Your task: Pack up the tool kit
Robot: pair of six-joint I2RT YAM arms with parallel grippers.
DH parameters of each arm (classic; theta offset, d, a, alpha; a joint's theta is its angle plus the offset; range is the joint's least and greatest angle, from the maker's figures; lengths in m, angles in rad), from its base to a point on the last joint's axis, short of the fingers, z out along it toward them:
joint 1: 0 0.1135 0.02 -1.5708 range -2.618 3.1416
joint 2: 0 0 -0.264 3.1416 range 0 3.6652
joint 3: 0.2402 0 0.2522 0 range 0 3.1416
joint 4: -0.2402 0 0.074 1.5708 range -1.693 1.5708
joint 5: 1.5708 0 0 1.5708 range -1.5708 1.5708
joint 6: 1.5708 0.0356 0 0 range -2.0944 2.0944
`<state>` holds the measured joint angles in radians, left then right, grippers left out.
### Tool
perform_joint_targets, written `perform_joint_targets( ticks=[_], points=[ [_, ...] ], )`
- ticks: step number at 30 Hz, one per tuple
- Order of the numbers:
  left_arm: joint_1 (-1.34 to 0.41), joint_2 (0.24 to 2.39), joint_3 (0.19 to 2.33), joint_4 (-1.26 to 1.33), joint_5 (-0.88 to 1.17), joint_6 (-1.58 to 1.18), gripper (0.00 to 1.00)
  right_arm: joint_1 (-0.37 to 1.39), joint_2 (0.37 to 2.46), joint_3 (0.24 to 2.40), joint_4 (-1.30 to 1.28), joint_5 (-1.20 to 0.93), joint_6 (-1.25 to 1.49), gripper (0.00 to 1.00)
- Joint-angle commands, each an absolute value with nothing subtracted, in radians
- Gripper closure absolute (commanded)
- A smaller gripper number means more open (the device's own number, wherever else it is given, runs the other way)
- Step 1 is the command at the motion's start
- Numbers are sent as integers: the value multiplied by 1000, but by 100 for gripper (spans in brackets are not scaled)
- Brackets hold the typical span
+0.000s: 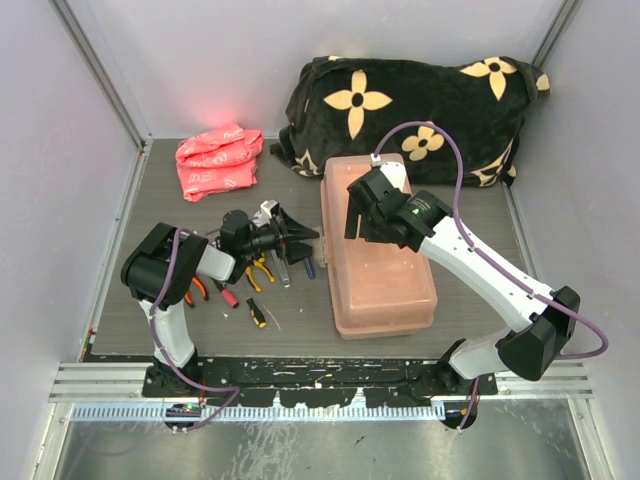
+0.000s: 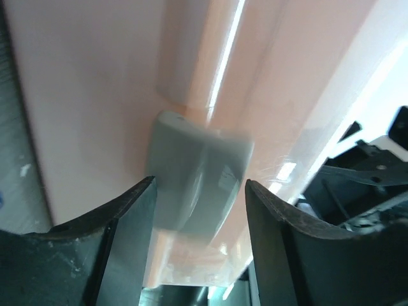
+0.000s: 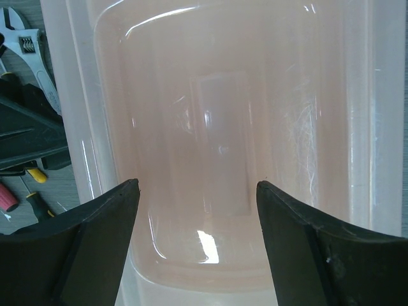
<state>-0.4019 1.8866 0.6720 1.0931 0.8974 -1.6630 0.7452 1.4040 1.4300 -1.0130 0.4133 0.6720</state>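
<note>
Both spread: left fingers (image 2: 121,255) straddle the toolbox (image 2: 83,76) latch (image 2: 191,178), contact unclear; right fingers (image 3: 89,248) over its lid (image 3: 223,95).

No readable text in any view.
I can find no letters, numbers or brand marks. The black fabric (image 1: 410,100) shows only yellow flower shapes, and any print on the pink bag (image 1: 218,162) is too small to read.

1. The toolbox (image 1: 385,270) is showing as translucent salmon-pink plastic, smooth and glossy.
2. Its latch (image 2: 194,175) is looking like smooth grey plastic with a soft sheen.
3. The wrench (image 3: 27,46) is gleaming as bare silver metal.
4. The black flowered fabric (image 1: 400,100) is looking plush and matt.
5. The pink bag (image 1: 218,160) is showing crinkled, shiny plastic.
6. The table (image 1: 290,330) is looking matt grey, faintly grained.
</note>
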Motion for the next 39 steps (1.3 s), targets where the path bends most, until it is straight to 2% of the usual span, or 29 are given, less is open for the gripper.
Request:
perform_joint_targets(
  ticks=[1,17,20,22,25,27,39],
  points=[
    [-383,1836,683,1356,888,-1753,42,753,1456,1340,-1190,284,734,20],
    [-369,1838,675,1344,900,-1734,41,752,1476,1361,-1192,283,724,20],
    [-364,1839,666,1293,903,-1690,36,753,1476,1362,-1196,285,724,17],
    [-363,1838,661,1256,906,-1663,20,752,1473,1360,-1199,289,725,13],
    [-363,1825,658,1186,917,-1612,7,752,1467,1356,-1203,293,728,5],
    [-362,1817,649,1150,921,-1579,2,753,1466,1353,-1203,296,732,1],
    [-388,1873,682,1137,915,-1557,2,753,1478,1366,-1207,296,730,0]
  ],
)
